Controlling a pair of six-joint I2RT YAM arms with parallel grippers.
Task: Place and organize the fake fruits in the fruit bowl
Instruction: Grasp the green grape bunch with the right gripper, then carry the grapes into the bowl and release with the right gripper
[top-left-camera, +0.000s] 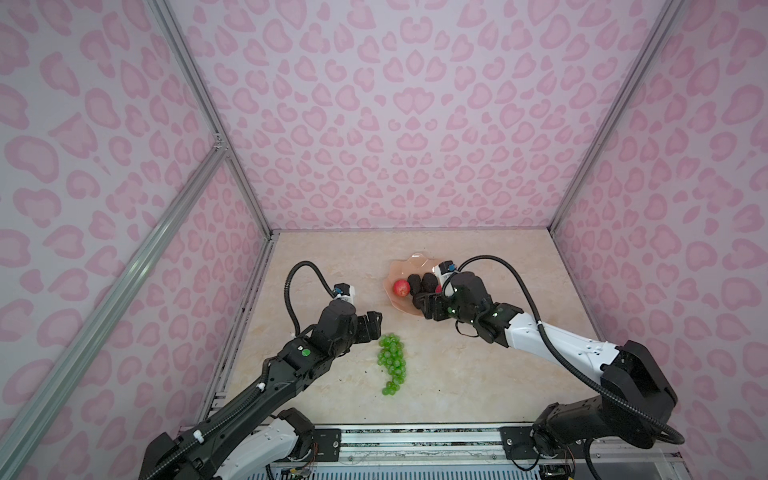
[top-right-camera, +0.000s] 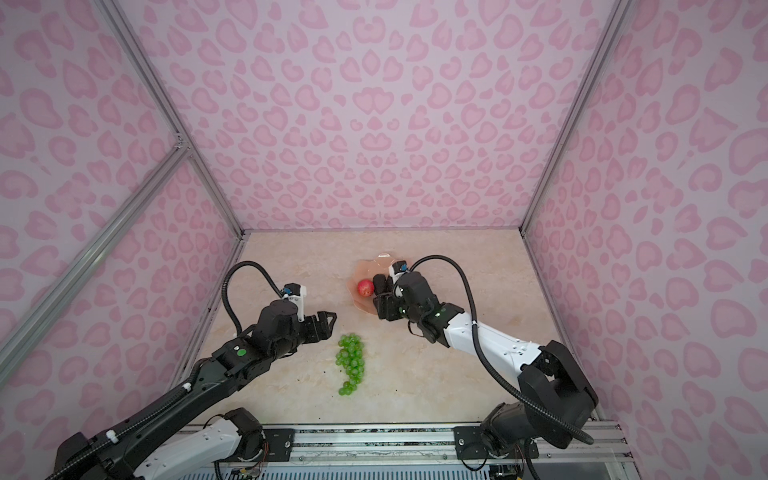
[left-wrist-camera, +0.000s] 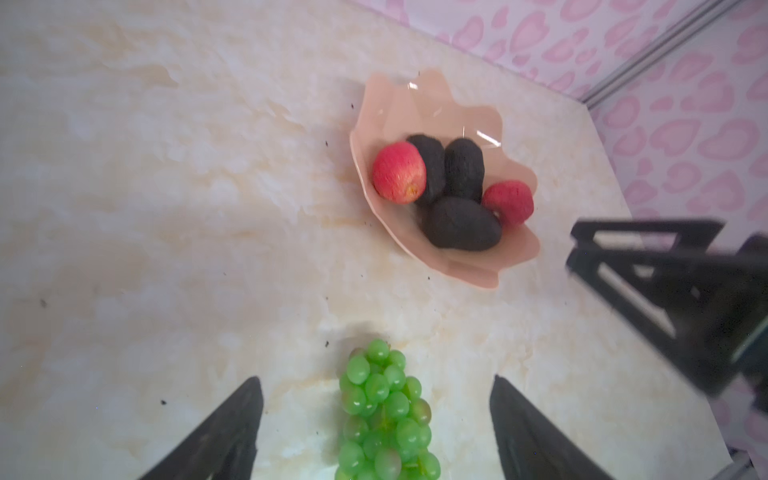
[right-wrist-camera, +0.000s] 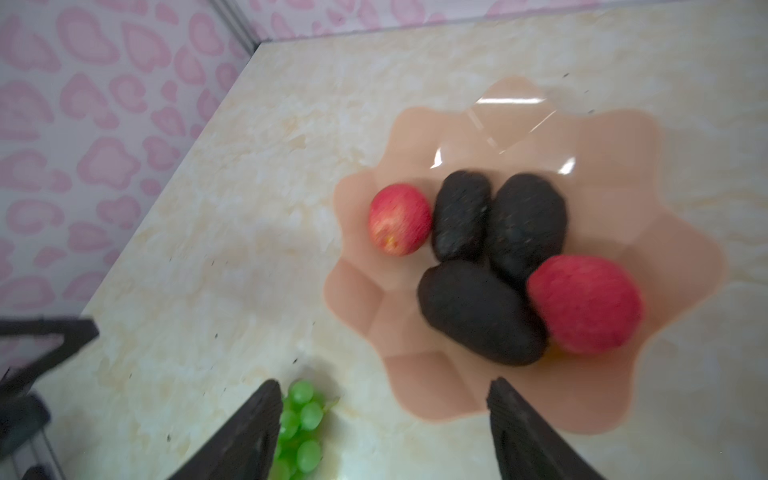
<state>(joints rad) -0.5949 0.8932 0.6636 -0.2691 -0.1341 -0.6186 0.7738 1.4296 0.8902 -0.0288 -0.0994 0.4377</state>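
The peach-pink scalloped fruit bowl (left-wrist-camera: 415, 95) (top-left-camera: 399, 266) holds three dark avocados (left-wrist-camera: 461, 224) (right-wrist-camera: 478, 316) packed together. Two red fruits sit in it too, one (left-wrist-camera: 399, 172) (top-left-camera: 401, 287) on the left and one (right-wrist-camera: 584, 303) on the right. The green grapes (top-left-camera: 391, 361) (top-right-camera: 351, 365) lie on the table in front of the bowl. My left gripper (left-wrist-camera: 376, 377) (top-left-camera: 376, 322) hovers open over the bunch's far end, a finger on each side. My right gripper (right-wrist-camera: 384, 380) (top-left-camera: 426, 305) is open and empty above the bowl's near rim.
Pink patterned walls enclose the marble table (top-left-camera: 478, 374) on three sides. The bowl stands towards the back middle. A metal rail (top-left-camera: 415, 436) runs along the front edge, where both arm bases sit.
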